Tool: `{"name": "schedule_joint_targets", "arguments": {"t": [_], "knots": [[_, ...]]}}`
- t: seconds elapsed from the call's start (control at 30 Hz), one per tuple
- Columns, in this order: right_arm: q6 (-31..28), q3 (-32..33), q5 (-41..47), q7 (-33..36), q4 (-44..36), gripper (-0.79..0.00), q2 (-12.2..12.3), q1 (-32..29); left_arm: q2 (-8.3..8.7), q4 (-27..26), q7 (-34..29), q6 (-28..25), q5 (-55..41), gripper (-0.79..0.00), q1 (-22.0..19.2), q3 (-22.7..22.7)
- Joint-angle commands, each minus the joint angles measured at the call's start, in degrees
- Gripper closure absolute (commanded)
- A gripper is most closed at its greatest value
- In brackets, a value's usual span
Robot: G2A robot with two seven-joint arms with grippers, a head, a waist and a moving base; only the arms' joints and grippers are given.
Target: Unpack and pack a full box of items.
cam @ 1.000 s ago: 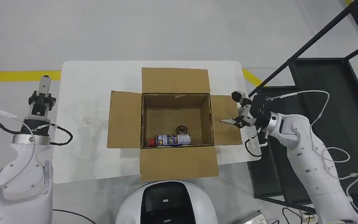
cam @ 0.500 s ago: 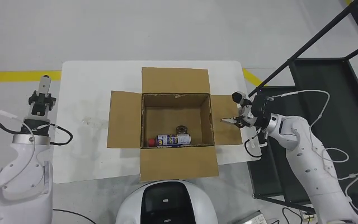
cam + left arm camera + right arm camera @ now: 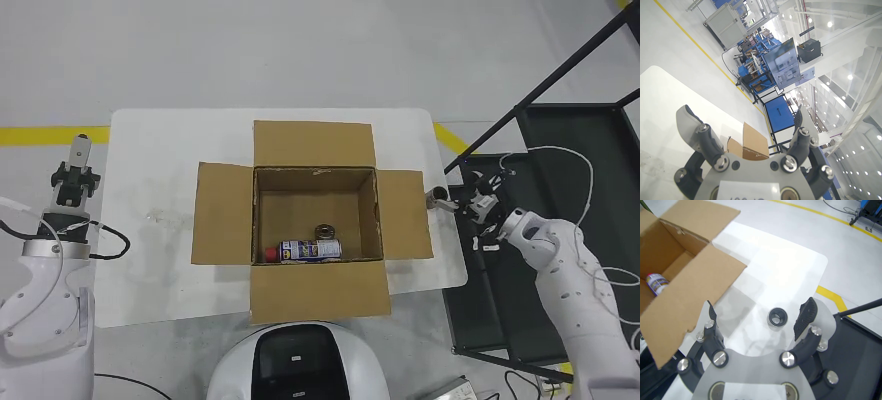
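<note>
1. The box sits open in the middle of the worktop. A can lies on its side on the box floor, with a small round part just beside it.
2. A ring stands on the worktop outside the box, bore up, near the worktop's right edge. It lies between the spread fingers of the right gripper and touches neither.
3. The left gripper is also spread and holds nothing. It is well to the left of the box.
4. Risk: the ring is close to the edge, so a sideways brush from a finger as the arm moves could push it off the worktop. If it tips, it is likely to roll.
5. Risk: the box's right flap juts out near one right finger. A low path back to the box could catch the flap and drag or tilt the box.
6. Risk: the can looks free to roll, so a grasp off its middle may slip.
7. The right wrist view makes the ring's upright pose and its gap from the fingers plain, while the top view gives it as a speck by the flap.
8. The top view shows the round part, which the flap hides from the right wrist view.
</note>
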Motion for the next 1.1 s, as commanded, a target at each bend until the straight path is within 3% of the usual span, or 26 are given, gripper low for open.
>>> {"name": "schedule_joint_targets", "arguments": {"t": [0.0,0.3,0.47,0.67,1.07], "knots": [[0.40,-0.42,-0.45,-0.46,0.10,-0.785,-0.09,0.29,0.00,0.00,0.00,0.00,0.00,-0.785,0.00,0.00],[0.40,-0.42,-0.45,-0.46,0.10,-0.785,-0.09,0.29,0.00,0.00,0.00,0.00,0.00,-0.785,0.00,0.00],[5.93,-2.09,-3.35,5.19,-0.14,-0.785,-0.32,1.98,0.00,0.00,0.00,0.00,0.00,-0.785,0.00,0.00],[8.17,-6.28,-3.09,7.96,8.45,-0.785,-1.37,8.10,0.00,0.00,0.00,0.00,0.00,-0.785,0.00,0.00],[8.50,-15.98,-6.58,6.10,23.39,-0.785,-4.30,18.90,0.00,0.00,0.00,0.00,0.00,-0.785,0.00,0.00]]}}
